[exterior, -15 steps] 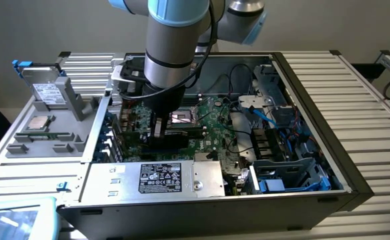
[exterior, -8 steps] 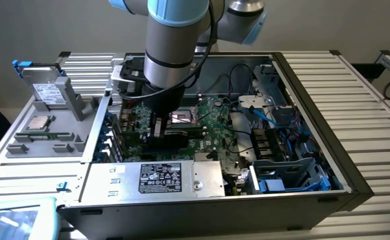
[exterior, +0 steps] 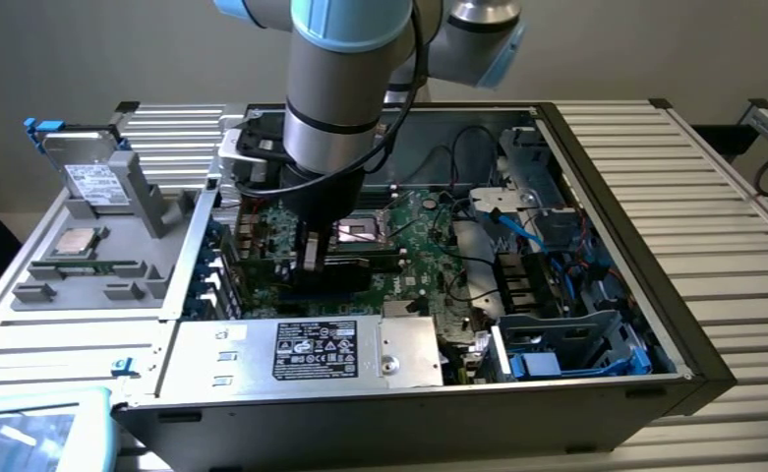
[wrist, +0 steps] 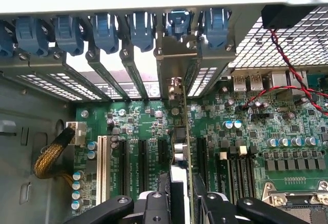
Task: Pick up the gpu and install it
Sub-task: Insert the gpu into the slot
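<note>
The gpu [wrist: 180,131] stands on edge over the green motherboard [wrist: 256,131], in line with the expansion slots, and its metal bracket meets the case's rear slot openings. My gripper [wrist: 182,199] is shut on the card's edge, one black finger [wrist: 156,203] on each side. In the exterior view the gripper [exterior: 309,258] reaches down into the open computer case [exterior: 698,364]. There the gpu [exterior: 357,264] shows as a dark strip lying low over the motherboard [exterior: 417,231]. Whether the card's connector sits fully in a slot is hidden.
Blue slot clips [wrist: 105,32] line the case's rear wall. A red and black cable [wrist: 287,75] and a braided cable [wrist: 48,155] lie near the board. The power supply [exterior: 312,349], drive cage [exterior: 574,339] and a grey parts tray [exterior: 82,261] surround the work area.
</note>
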Motion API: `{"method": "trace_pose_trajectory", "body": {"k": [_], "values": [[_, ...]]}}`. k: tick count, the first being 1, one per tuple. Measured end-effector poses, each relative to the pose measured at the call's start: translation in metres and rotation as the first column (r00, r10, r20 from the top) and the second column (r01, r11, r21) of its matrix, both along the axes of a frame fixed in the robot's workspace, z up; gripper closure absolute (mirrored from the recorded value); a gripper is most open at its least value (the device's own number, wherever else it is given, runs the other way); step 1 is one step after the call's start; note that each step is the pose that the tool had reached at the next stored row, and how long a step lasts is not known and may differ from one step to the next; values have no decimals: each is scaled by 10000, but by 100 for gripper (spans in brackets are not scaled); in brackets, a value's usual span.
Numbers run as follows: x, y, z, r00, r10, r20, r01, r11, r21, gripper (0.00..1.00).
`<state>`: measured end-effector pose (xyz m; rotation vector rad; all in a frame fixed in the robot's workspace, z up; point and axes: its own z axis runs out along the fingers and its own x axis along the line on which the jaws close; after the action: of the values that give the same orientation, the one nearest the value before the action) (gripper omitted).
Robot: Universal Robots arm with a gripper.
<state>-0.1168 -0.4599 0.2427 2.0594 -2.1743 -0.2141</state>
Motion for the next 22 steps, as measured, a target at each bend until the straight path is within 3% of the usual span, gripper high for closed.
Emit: {"method": "trace_pose_trajectory", "body": {"k": [22], "values": [[0,0,0,10000,-1,0,1,10000,-6,72]]}}
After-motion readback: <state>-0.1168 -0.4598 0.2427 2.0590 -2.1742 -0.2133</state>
